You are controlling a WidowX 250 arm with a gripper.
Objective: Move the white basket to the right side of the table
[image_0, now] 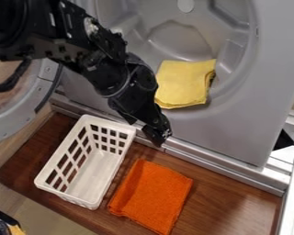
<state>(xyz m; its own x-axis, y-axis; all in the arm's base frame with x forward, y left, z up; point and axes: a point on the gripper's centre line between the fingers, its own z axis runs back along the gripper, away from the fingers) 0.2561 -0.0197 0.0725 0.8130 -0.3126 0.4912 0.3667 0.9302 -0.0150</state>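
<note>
Holds the gripper (159, 135) near the white basket (95, 173) and orange cloth (154, 195); can't tell how far open, but it is not gripping anything

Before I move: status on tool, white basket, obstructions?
Tool by white basket's far right corner, not gripping it. Basket upright, left side of table. Orange cloth just right of it, likely in the way.
</note>
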